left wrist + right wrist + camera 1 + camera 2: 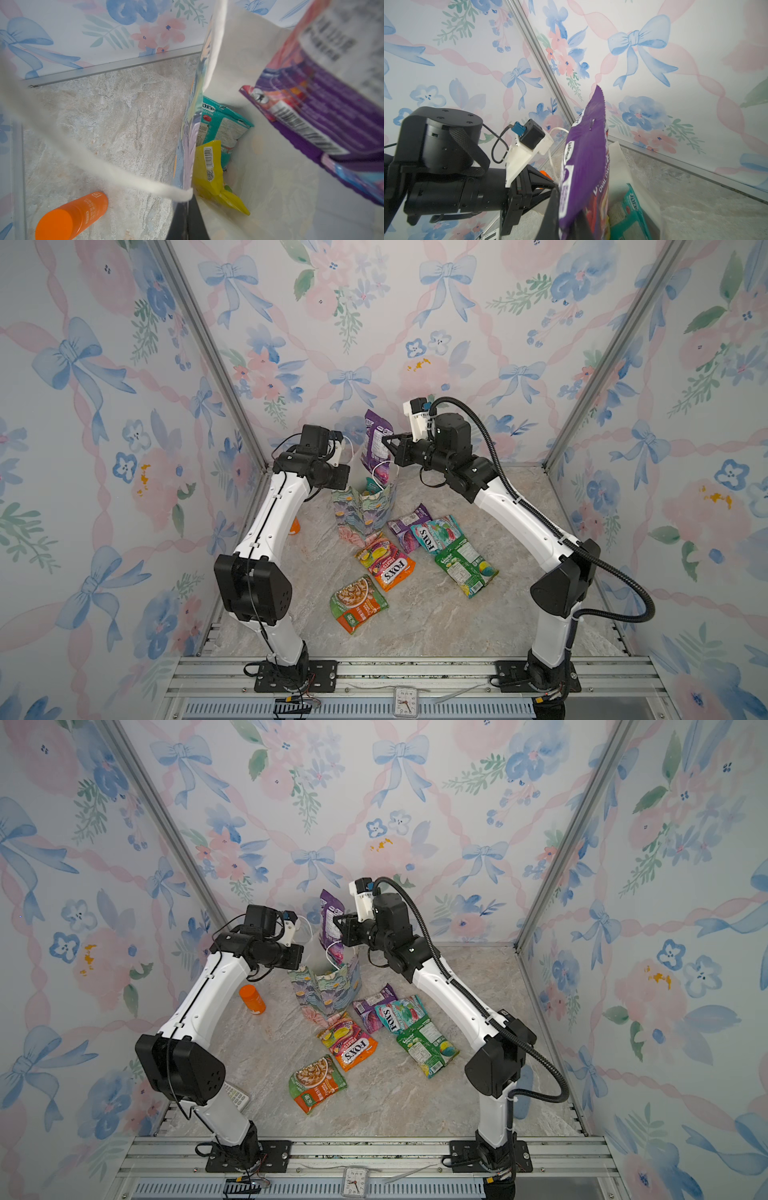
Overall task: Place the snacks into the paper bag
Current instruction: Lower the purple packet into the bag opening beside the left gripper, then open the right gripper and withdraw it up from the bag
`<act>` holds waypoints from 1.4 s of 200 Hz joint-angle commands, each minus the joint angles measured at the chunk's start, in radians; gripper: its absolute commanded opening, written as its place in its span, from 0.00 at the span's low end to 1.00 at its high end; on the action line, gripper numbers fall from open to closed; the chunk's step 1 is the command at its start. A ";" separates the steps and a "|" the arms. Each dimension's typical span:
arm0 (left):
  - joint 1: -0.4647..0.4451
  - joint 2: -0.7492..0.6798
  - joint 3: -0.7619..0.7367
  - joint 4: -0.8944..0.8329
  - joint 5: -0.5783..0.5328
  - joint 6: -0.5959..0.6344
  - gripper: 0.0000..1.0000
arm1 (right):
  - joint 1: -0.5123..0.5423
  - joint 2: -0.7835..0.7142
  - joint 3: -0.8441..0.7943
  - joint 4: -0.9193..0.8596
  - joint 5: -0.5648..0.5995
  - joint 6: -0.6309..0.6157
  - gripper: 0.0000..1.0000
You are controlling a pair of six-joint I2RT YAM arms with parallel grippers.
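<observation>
Above paper bag (358, 514), right claw (385, 442) grips purple packet (372, 458).

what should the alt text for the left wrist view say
A glossy purple plastic packet hangs over the open white-lined floral paper bag, where a teal plastic packet and a yellow plastic packet lie. A blurred white cord handle crosses in front of a stone-patterned table with an orange plastic bottle standing on it.

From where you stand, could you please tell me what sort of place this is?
Probably a robot test booth, not a home: floral wallpaper panels in aluminium framing, two arms bolted to a front rail, and snack packets beside a paper bag.
</observation>
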 commanded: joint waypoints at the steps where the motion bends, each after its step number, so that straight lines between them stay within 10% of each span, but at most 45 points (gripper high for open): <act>1: 0.004 -0.017 -0.007 -0.006 0.004 -0.012 0.00 | 0.020 -0.001 -0.009 0.065 -0.036 0.018 0.00; 280: 0.004 -0.019 -0.013 -0.006 -0.003 -0.004 0.00 | -0.029 0.062 -0.102 0.172 -0.210 0.187 0.00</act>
